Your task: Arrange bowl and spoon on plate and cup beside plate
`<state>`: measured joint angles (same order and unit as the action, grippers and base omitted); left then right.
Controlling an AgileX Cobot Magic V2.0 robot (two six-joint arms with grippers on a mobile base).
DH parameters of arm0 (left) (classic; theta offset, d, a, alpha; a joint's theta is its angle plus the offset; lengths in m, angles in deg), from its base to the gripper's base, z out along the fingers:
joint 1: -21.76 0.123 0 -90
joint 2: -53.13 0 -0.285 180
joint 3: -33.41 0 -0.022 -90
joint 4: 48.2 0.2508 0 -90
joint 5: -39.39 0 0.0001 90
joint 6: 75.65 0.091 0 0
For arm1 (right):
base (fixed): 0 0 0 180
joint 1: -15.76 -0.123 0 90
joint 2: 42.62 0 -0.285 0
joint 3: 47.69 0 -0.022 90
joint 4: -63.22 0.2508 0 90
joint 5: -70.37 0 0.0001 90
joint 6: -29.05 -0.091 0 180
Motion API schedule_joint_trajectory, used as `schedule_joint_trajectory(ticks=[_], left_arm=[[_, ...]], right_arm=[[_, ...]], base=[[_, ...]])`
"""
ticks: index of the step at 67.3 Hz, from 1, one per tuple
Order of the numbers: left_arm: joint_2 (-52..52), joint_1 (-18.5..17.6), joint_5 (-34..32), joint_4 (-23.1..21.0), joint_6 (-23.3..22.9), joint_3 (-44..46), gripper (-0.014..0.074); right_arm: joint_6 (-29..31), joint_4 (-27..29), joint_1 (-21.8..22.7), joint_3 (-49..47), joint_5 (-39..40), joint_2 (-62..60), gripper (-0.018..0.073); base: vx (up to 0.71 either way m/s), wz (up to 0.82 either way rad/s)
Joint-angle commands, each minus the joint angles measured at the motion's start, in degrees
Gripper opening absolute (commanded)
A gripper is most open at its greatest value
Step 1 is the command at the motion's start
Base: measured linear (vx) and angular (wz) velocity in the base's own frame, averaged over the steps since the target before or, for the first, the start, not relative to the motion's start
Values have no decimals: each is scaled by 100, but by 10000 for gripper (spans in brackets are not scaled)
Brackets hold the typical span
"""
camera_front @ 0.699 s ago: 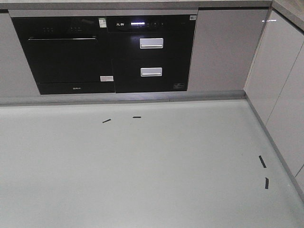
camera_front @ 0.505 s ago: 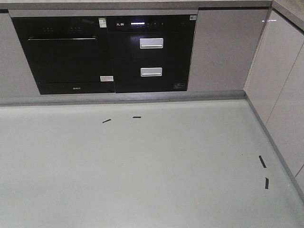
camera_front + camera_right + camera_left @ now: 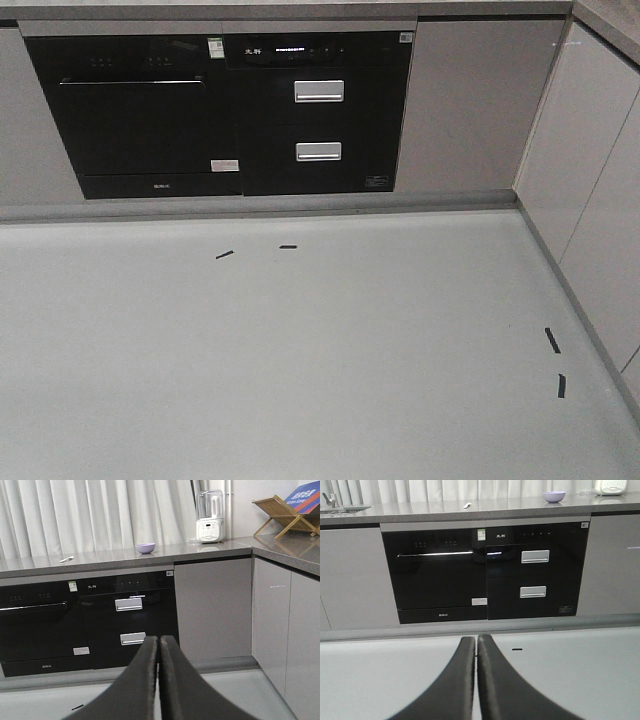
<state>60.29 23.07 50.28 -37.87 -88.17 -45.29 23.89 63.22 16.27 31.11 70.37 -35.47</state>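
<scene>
Left gripper (image 3: 476, 639): fingers pressed together, nothing pinched. Right gripper (image 3: 159, 639): same.

Risks, as judged:
- The bench (image 3: 110, 557) lies well beyond the floor (image 3: 300, 380) and its tape marks (image 3: 224, 254). If the base is driven in with the arms stretched forward, the bench's front edge or the oven (image 3: 437, 575) could be struck.
- The spoon (image 3: 467, 505) lies flat on the bench top left of the bowl (image 3: 554, 496), well apart from it. Being thin, it may be skidded rather than gripped.
- The glossy bowl, standing left of the blender (image 3: 209, 517) at the bench's right end, could slip from the fingers.
- Plate and cup are not seen in any view, so the target spot is unconfirmed.

Pose: both arms are held about level, aimed at the cabinet fronts, well short of the bench.
</scene>
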Motion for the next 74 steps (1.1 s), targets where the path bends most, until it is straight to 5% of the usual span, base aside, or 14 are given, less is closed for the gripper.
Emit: schedule_joint_trajectory(ticks=[1, 74], left_arm=[[-78, 3, -424, -4, -61, 45, -6], [-78, 3, -424, -4, -61, 45, -6]], right_arm=[[43, 0, 7, 22, 392, -60, -6], [43, 0, 7, 22, 392, -60, -6]], base=[[0, 0], [0, 0]])
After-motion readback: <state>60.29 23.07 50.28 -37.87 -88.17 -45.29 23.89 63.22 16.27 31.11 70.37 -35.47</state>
